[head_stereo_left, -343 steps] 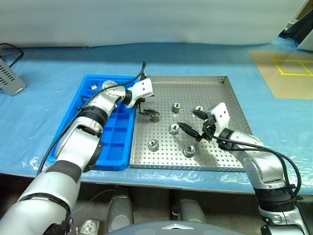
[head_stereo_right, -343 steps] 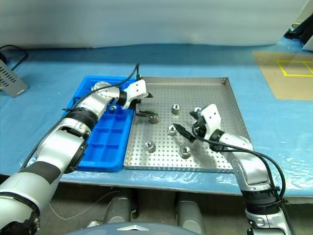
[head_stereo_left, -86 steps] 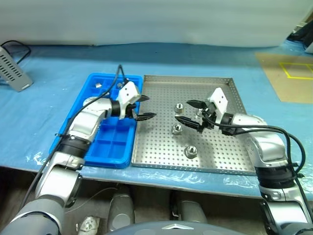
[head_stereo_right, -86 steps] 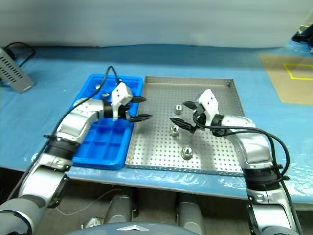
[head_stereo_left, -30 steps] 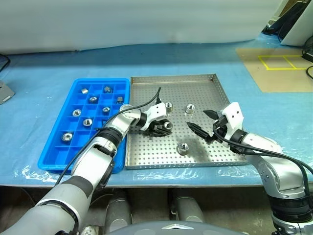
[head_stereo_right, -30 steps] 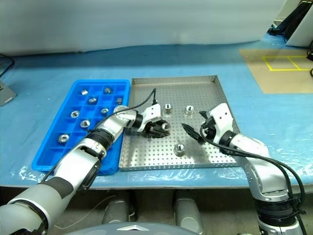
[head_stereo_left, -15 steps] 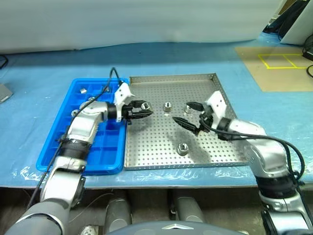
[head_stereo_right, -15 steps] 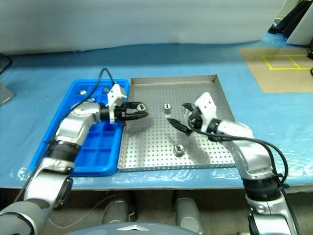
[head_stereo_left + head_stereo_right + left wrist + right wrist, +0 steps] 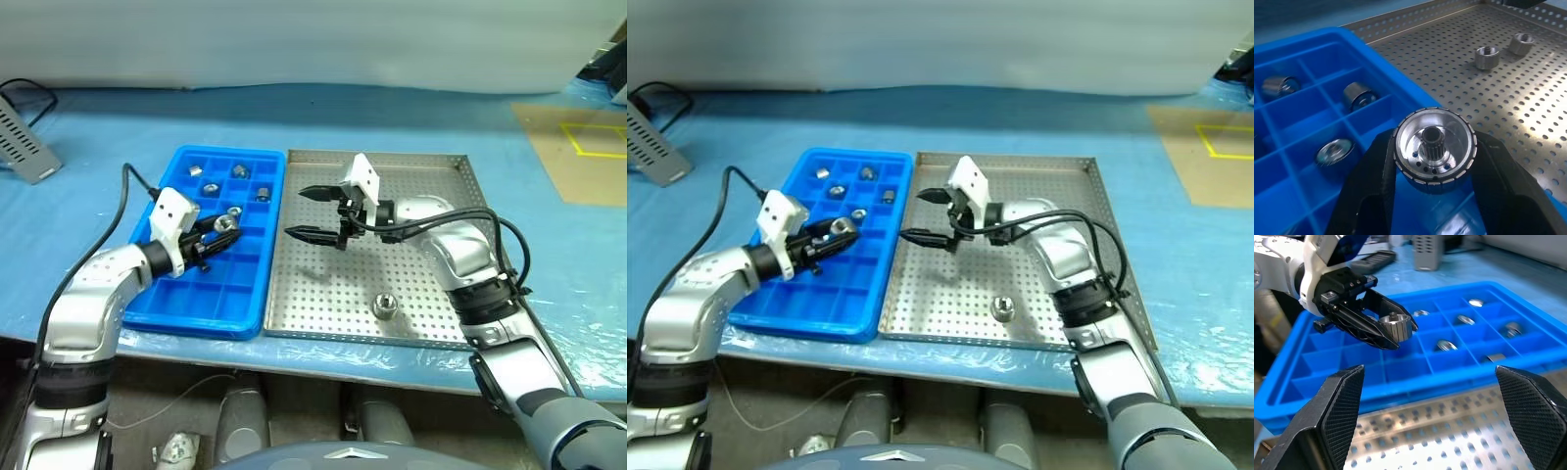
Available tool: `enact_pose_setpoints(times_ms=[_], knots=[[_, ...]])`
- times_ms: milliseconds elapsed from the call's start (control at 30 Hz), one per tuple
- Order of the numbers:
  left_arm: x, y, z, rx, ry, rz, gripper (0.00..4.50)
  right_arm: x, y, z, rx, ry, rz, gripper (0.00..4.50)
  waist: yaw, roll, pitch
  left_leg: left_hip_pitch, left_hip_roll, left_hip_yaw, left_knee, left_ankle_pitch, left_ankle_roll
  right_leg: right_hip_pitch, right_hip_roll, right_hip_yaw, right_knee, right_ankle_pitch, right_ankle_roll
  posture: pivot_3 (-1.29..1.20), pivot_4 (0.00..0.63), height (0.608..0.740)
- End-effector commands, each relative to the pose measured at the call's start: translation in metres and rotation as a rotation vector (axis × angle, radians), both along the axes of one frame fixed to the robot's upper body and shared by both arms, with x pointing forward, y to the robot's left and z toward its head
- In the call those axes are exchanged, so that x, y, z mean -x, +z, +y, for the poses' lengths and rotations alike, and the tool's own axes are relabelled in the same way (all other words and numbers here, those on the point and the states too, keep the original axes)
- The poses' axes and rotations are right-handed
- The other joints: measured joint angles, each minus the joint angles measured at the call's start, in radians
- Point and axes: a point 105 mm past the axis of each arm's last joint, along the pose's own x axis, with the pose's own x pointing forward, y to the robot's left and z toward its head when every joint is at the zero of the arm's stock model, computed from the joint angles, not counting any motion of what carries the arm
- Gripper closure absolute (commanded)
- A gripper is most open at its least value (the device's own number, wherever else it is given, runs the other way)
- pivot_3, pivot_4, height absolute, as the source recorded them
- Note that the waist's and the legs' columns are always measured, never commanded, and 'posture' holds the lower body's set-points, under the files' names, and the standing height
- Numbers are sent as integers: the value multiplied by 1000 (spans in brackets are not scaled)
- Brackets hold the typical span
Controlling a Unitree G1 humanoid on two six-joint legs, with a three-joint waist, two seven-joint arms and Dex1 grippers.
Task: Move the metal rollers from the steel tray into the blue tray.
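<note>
My left gripper [image 9: 219,231] is shut on a shiny metal roller [image 9: 1434,149], held a little above the middle compartments of the blue tray [image 9: 208,295]. Several more rollers [image 9: 241,170] lie in the tray's far compartments. To its right, over the left part of the steel tray [image 9: 423,282], my right gripper [image 9: 312,213] is open and empty, pointing toward the blue tray. One roller [image 9: 384,305] lies near the steel tray's front rim. Two more rollers [image 9: 1486,57] lie further back on the perforated floor in the left wrist view.
A grey device [image 9: 25,153] with a black cable sits at the back left on the blue table cover. A brown mat with yellow tape [image 9: 588,139] lies at the far right. The table's front edge runs just below both trays.
My left gripper has carried the roller leftward from the steel tray's left edge to above the blue tray. My right gripper has swung left across the steel tray. The camera view has shifted too.
</note>
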Motion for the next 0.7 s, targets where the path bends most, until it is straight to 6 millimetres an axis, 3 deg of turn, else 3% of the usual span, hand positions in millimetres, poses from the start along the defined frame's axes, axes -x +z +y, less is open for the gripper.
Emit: enact_pose_setpoints(times_ms=[33, 167, 333, 467, 700], knots=[[8, 10, 12, -10, 88, -56, 2698, 4, 7, 14, -10, 84, -37, 0, 22, 0, 0, 0, 0, 0, 0, 0, 0, 0, 0, 0, 0, 0, 0, 231, 150, 740], [19, 5, 21, -12, 144, -30, 2698, 5, 8, 20, -6, 129, -41, 0, 53, 0, 0, 0, 0, -1, 0, 0, -1, 0, 0, 0, 0, 0, 0, 253, 150, 740], [38, 3, 31, 26, 171, -1, 2698, 6, 5, 20, 4, 145, -31, 0, 60, 0, 0, 0, 0, -1, -1, 1, -2, 0, 0, 0, 0, 0, 0, 268, 150, 740], [55, -10, 35, -13, 141, 60, 2698, 9, 3, 22, 3, 157, -21, 0, 62, -1, 0, 1, 0, -1, -3, 2, -4, 0, 0, -1, 1, 0, 0, 264, 150, 740], [61, -28, 55, -45, 168, 113, 2698, 6, 4, 24, -11, 134, -27, 0, 68, -1, 0, 3, 0, -1, -8, 4, -7, -1, 1, 0, 1, 0, 0, 246, 150, 740]])
